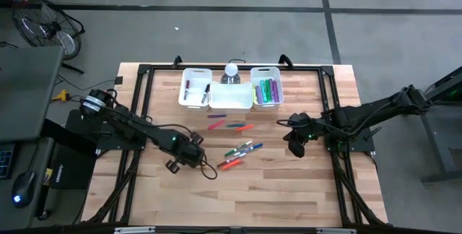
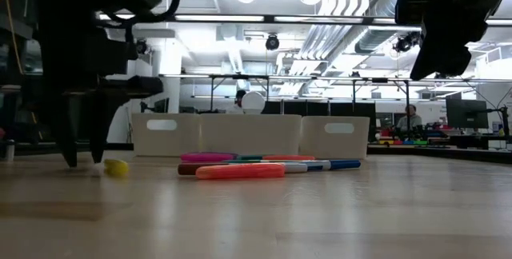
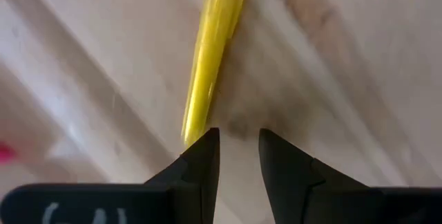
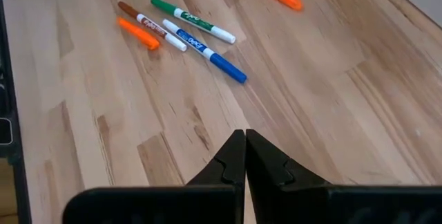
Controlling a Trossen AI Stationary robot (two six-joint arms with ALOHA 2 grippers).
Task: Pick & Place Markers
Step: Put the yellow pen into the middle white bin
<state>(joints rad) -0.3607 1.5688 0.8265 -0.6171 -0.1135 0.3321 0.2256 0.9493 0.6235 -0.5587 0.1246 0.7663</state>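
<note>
Right, I have the bench point(image 1: 303, 191) below me, three white bins point(image 1: 231, 95) in a row at its far edge, the right one already holding markers. The loose markers point(image 1: 238, 151) lie mid-bench, some close in front of the bins. My left gripper point(image 1: 189, 147) is down on the wood beside them, its jaws narrowly parted around nothing: in the left wrist view the yellow marker point(image 3: 210, 51) lies just ahead of the fingertips point(image 3: 204, 144), its end near one tip, not between them. My right gripper point(image 4: 245, 141) hangs shut and empty above the right half of the bench. I judge this is the reach for the yellow marker; next I must edge forward so the jaws straddle it, then close. There is bare wood toward the near edge, and the frame rails stand well off.
</note>
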